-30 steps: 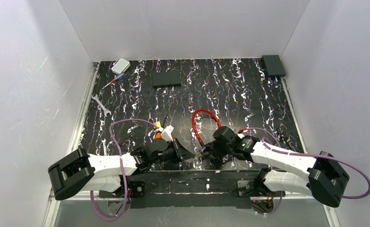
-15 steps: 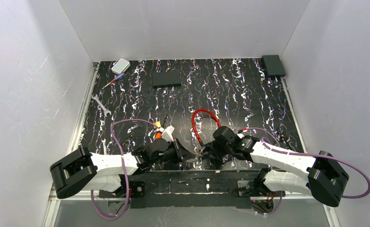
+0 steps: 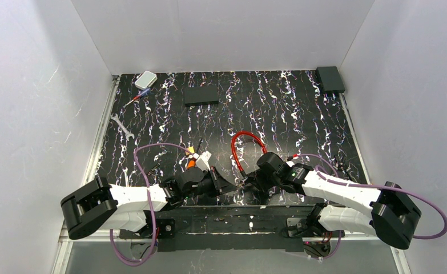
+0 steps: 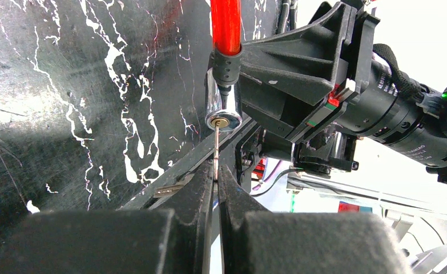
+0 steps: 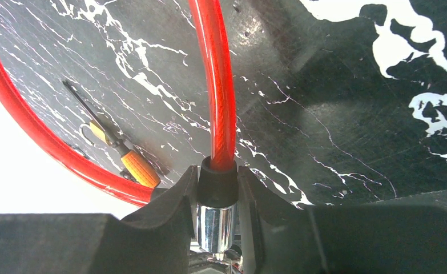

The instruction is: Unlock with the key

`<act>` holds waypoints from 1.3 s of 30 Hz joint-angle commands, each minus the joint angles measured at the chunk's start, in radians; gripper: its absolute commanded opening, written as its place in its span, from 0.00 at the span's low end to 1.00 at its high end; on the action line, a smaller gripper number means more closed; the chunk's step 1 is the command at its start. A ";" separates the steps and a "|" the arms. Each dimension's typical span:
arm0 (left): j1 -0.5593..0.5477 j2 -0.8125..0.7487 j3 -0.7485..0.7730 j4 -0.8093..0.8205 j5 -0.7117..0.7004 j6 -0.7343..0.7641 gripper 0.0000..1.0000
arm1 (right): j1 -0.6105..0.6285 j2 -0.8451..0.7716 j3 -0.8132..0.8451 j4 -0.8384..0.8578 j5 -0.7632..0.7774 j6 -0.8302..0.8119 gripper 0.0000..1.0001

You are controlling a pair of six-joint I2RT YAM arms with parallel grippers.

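A red cable lock [image 3: 246, 137] ends in a chrome cylinder [image 4: 223, 108] with a brass keyhole. My right gripper [image 5: 217, 185] is shut on the cylinder and its black collar, and holds it just above the table near the front edge. My left gripper [image 4: 216, 177] is shut on a thin metal key [image 4: 216, 145], seen edge-on, whose tip is at the keyhole. In the top view the two grippers meet tip to tip, the left one [image 3: 225, 185] facing the right one [image 3: 249, 182]. An orange-handled tool with a black rod [image 5: 134, 165] lies loose on the table; neither gripper holds it.
The orange tool lies just behind my left gripper. A silver wrench [image 3: 121, 127] lies at the left. A white box [image 3: 145, 79] and a small screwdriver [image 3: 136, 99] are at the back left. Black boxes sit at the back middle [image 3: 201, 95] and back right [image 3: 330, 79].
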 commanded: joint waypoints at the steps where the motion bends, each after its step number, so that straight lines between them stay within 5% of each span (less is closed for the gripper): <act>1: -0.005 0.000 0.029 0.011 0.002 0.008 0.00 | -0.001 -0.001 0.049 0.045 -0.001 0.007 0.01; 39: -0.005 -0.020 0.010 0.017 -0.033 0.023 0.00 | -0.001 -0.010 0.035 0.073 -0.024 -0.001 0.01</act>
